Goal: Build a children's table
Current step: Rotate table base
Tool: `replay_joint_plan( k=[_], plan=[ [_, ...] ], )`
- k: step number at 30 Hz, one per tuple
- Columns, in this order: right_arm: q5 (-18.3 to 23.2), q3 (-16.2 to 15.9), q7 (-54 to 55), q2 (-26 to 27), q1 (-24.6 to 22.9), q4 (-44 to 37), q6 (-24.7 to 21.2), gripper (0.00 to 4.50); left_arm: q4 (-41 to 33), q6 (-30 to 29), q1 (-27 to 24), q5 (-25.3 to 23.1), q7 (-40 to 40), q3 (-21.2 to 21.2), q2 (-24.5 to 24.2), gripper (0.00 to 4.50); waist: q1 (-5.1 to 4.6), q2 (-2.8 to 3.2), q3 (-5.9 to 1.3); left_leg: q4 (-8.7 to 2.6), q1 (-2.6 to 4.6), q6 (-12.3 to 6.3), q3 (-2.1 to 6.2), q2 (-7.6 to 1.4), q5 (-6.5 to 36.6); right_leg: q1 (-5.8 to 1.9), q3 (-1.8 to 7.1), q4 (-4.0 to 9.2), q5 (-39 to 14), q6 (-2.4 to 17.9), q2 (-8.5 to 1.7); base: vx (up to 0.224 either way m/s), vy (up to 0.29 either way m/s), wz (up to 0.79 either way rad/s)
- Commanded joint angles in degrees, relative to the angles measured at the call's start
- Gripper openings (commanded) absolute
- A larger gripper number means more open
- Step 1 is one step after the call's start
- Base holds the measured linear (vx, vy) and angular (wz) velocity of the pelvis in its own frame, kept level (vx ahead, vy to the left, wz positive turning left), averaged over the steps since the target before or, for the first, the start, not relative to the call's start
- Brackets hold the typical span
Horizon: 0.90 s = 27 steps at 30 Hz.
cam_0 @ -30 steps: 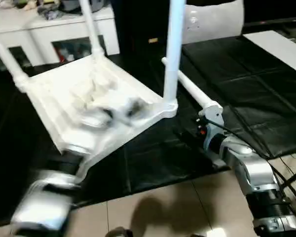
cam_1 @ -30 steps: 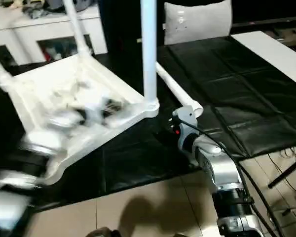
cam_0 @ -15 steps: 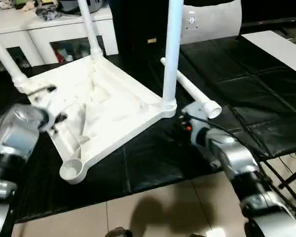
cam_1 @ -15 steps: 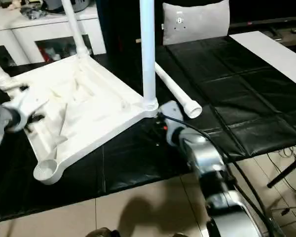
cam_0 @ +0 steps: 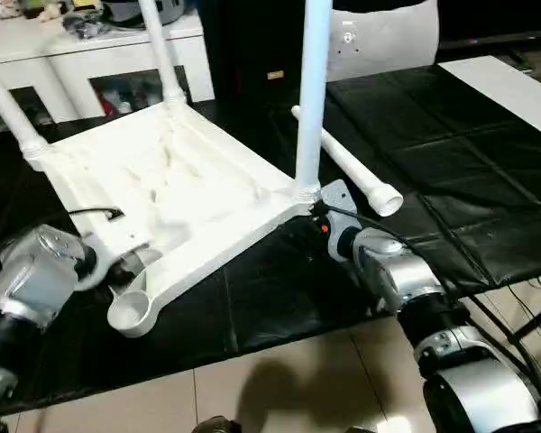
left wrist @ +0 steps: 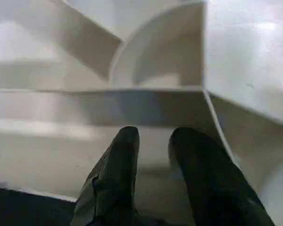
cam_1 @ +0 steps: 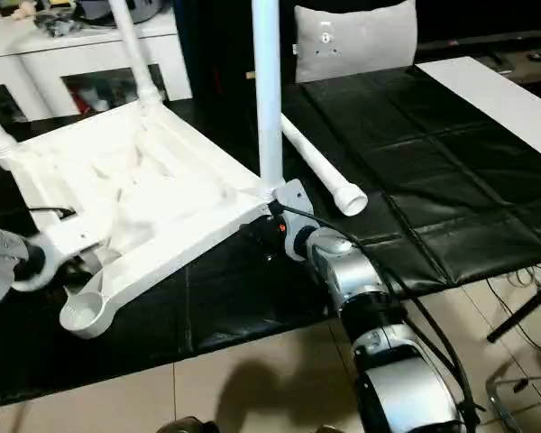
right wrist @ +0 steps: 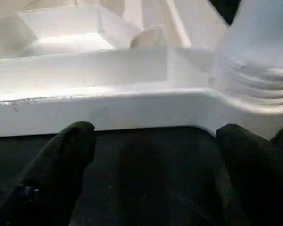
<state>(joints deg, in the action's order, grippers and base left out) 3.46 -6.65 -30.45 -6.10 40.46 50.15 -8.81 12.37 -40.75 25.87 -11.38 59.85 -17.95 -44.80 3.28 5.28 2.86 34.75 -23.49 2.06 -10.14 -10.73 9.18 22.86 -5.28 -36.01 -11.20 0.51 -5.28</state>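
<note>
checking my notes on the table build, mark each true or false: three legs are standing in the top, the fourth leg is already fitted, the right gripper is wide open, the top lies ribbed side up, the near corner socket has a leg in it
1. Three legs stand in the table top: true.
2. The fourth leg is fitted: false, it lies loose on the black work surface.
3. The right gripper is wide open: true, facing the top's edge.
4. The top lies ribbed side up: true.
5. The near corner socket holds a leg: false, it is empty.
</note>
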Motion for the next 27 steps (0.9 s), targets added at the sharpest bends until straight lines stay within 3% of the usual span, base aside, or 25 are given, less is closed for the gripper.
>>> replay_joint_plan(
  k=[1, 9, 12, 13, 19, 21, 22, 24, 27],
  plan=[
    [-1.0, 0.1, 0.3, 0.4, 1.6, 1.2, 1.3, 4.50, -3.2, 0.2, -1.2, 3.7, 4.1, -1.7, 1.2, 1.60, -0.23, 0.52, -4.00, -4.67, 2.17, 2.02, 1.32, -2.30, 19.8, -2.14, 2.86, 3.88, -9.2, 14.5, -3.52, 0.000, 0.000, 0.00],
    [-1.6, -0.2, 0.3, 0.9, 2.8, 4.9, 3.9, 4.50, -9.4, 4.7, -3.3, 10.6, 9.6, -2.0, 5.9, 1.60, -0.77, 0.17, -4.05, -4.48, 1.90, 0.79, 1.11, -2.07, 17.7, -2.53, 2.95, 3.95, -8.9, 14.4, -3.47, 0.000, 0.000, 0.00],
    [-2.0, -0.2, 0.1, 1.0, 3.2, 5.9, 4.6, 4.50, -9.7, 6.5, -2.8, 11.8, 9.8, -2.1, 8.0, 1.60, -1.39, 0.02, -4.01, -4.37, 1.74, 0.21, 1.06, -1.93, 17.4, -2.66, 2.88, 4.08, -9.4, 14.6, -3.37, 0.000, 0.000, 0.00],
    [-2.5, -0.3, 0.3, 1.1, 3.4, 6.5, 5.3, 4.50, -7.5, 9.3, -1.6, 11.2, 7.7, -2.2, 10.5, 1.60, -1.44, 0.30, -4.02, -4.34, 1.76, 0.13, 1.11, -1.95, 17.4, -2.64, 2.88, 4.07, -9.4, 14.6, -3.37, 0.000, 0.000, 0.00],
    [-3.0, -0.4, 0.1, 1.0, 3.7, 7.6, 6.8, 4.50, 0.5, 17.1, 1.7, 9.5, 0.7, -0.7, 16.4, 1.60, -1.41, 0.08, -3.79, -4.31, 2.17, 0.21, 0.98, -1.86, 20.0, -2.38, 2.87, 4.84, -13.5, 13.4, -3.25, 0.000, 0.000, 0.00],
    [-3.0, 0.1, -0.1, 0.6, 3.9, 7.7, 7.7, 4.50, 6.6, 20.9, 4.4, 7.9, -6.4, 0.6, 19.8, 1.60, -1.31, 0.36, -3.87, -4.36, 2.20, 0.33, 1.09, -1.97, 20.2, -2.39, 2.91, 4.78, -14.1, 13.0, -3.31, 0.000, 0.000, 0.00],
    [-2.8, 0.5, -0.2, 0.4, 4.0, 7.3, 7.7, 4.50, 9.1, 22.0, 5.3, 7.7, -9.7, 1.8, 21.4, 1.60, -1.34, 0.23, -3.78, -4.29, 2.40, 0.32, 0.96, -1.92, 21.0, -2.15, 2.92, 5.05, -14.5, 12.9, -3.18, 0.000, 0.000, 0.00],
    [-2.4, 0.9, -1.2, -0.2, 3.9, 6.2, 8.0, 4.50, 13.1, 23.8, 7.0, 7.0, -14.8, 3.2, 23.5, 1.60, -1.27, 0.04, -3.85, -4.37, 1.89, -0.04, 1.20, -1.87, 20.4, -2.69, 2.93, 4.91, -14.8, 12.5, -3.34, 0.000, 0.000, 0.00],
    [-2.1, 1.9, -0.5, -1.1, 3.4, 4.0, 8.4, 4.50, 18.9, 26.1, 9.2, 5.9, -22.1, 4.8, 25.7, 1.60, -1.08, -0.09, -4.04, -4.24, 2.02, -0.58, 1.22, -1.83, 19.4, -2.67, 2.94, 5.04, -14.3, 11.7, -3.26, 0.000, 0.000, 0.00]
  ],
)
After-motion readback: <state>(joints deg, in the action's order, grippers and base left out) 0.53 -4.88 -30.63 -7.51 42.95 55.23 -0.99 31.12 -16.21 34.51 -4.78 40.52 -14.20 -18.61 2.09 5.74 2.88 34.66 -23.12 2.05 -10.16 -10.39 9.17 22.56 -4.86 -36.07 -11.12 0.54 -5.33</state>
